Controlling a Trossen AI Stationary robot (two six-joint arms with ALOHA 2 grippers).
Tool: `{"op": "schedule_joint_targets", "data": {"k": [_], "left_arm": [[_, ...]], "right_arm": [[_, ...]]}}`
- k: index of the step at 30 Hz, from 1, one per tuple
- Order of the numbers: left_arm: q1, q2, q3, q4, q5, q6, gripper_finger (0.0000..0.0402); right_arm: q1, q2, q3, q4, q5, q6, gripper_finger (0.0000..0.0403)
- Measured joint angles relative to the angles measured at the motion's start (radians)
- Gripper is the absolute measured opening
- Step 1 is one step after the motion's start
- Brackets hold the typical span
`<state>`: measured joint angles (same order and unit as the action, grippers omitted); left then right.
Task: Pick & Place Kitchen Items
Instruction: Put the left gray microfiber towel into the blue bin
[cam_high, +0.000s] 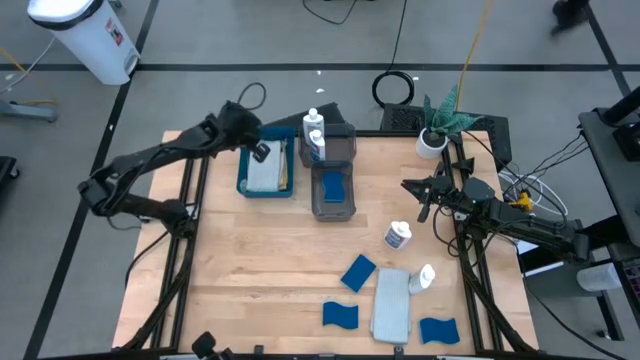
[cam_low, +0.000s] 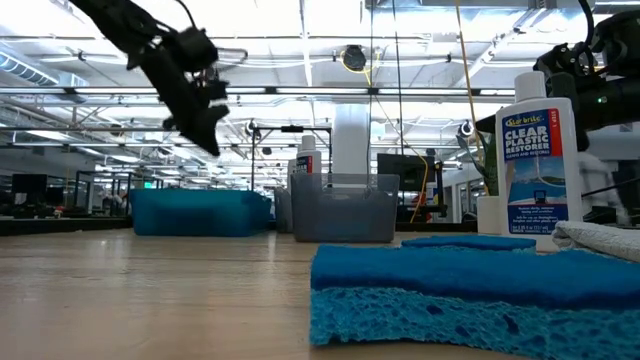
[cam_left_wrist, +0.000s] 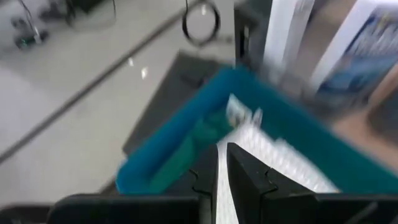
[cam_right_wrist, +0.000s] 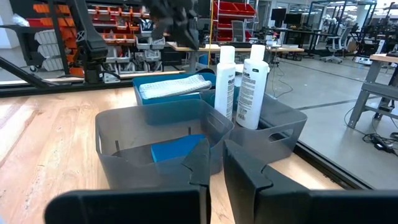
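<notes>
Blue tray (cam_high: 243, 186) at the table's 11 o'clock holds a light cloth (cam_high: 266, 174), and the left gripper (cam_high: 256, 150) hangs just over its far edge, fingers pressed together on nothing; a dark green fold seems to lie in the tray's corner, though the left wrist view is too smeared to be sure. Toward 12 o'clock, two grey bins sit end to end: the far bin (cam_high: 342, 142) carries two white bottles (cam_high: 314, 135), the near bin (cam_high: 333, 205) a blue sponge (cam_high: 333, 186). Right of centre, the items yet to be placed lie loose on the wood: an upright bottle, a sponge (cam_high: 358, 272) near 5 o'clock, a folded grey cloth (cam_high: 391, 303) with its long axis running from near edge to far edge, a second, toppled bottle (cam_high: 424, 277) touching the cloth's right side, and two more sponges (cam_high: 340, 315) (cam_high: 439, 330) by the near edge. At 3 o'clock the right gripper (cam_high: 424, 194) waits, fingers closed and empty, pointing at the bins. The upright bottle stands just toward 7 o'clock from that gripper, plainly nearer the right arm than the left, so the next pick probably falls to the right
</notes>
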<state>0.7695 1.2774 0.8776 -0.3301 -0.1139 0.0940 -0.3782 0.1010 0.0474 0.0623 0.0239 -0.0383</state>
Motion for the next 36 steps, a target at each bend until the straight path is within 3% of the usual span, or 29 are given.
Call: {"op": "schedule_joint_targets", "data": {"k": [8,24,29,36], "left_arm": [[-0.031,0.002,-0.001,0.093,0.009,-0.071,0.0037],[-0.051,0.403,0.001,0.128,0.012,-0.114,0.0037],[-0.051,0.382,0.001,0.121,0.01,-0.07,0.0037],[-0.051,0.206,0.0,0.11,0.005,-0.025,0.0037]], "right_arm": [[0.0,0.0,0.0,0.0,0.0,0.0,0.002],[0.0,0.0,0.0,0.0,0.0,0.0,0.002],[0.0,0.0,0.0,0.0,0.0,0.0,0.002],[0.0,0.0,0.0,0.0,0.0,0.0,0.002]]}}
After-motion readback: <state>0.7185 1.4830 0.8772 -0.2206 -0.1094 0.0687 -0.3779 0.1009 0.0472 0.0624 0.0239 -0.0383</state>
